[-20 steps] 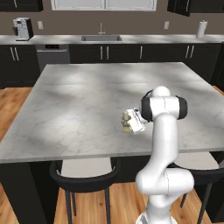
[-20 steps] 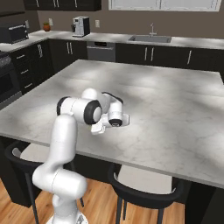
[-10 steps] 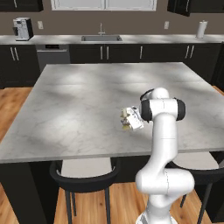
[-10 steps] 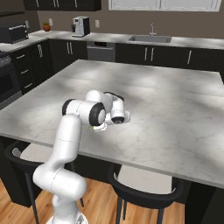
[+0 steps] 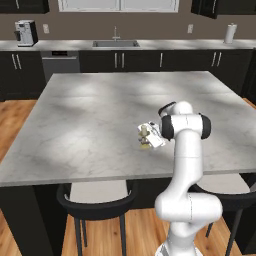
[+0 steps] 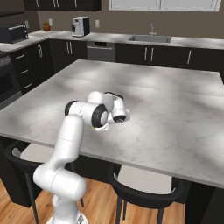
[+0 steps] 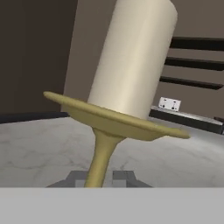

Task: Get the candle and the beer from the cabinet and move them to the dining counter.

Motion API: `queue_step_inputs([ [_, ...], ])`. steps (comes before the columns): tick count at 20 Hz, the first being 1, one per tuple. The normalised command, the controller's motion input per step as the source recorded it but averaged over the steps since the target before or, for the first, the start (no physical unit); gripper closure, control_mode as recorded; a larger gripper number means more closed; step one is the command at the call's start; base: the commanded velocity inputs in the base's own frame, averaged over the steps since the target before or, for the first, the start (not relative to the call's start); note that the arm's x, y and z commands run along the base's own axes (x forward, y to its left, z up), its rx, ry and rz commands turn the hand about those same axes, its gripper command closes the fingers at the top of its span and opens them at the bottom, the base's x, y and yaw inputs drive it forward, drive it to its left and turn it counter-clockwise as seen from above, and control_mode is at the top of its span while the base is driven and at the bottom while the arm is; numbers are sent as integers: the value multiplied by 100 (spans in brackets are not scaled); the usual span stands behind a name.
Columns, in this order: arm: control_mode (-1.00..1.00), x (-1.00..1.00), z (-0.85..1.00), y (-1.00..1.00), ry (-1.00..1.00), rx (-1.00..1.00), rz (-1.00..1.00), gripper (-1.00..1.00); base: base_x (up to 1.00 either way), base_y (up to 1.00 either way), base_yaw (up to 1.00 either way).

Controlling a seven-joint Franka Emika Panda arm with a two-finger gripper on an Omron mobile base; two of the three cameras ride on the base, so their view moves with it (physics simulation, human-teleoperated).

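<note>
Gripper (image 5: 148,136) fingers sit narrow around the brass stem of the candle (image 7: 131,61), low over the dining counter (image 5: 90,115) toward its near edge; I judge the set-down step underway, next calling for opening and a clean retreat before fetching the beer.

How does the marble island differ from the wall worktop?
Large white-grey marble island counter: broad, freestanding; narrow grey wall worktop: thin strip. The cream candle on brass holder is at the island; the worktop holds a steel sink and coffee machine. Both top dark bases.
</note>
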Motion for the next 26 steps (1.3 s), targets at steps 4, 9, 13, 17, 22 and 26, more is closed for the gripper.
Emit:
queue_step_inputs([
  [4, -100, 4, -21, -6, -2, 0, 7, 100, 0, 0, 0],
  [9, -100, 15, -18, -6, -1, 2, 3, 100, 0, 0, 0],
  [13, -100, 17, -17, -2, -3, 3, 1, -100, 0, 0, 0],
  [17, -100, 12, -16, 0, -7, 3, 0, -100, 0, 0, 0],
  [22, -100, 8, -9, 0, -8, 2, 0, -100, 0, 0, 0],
  [26, -100, 0, -4, -7, -5, 2, 0, -100, 0, 0, 0],
])
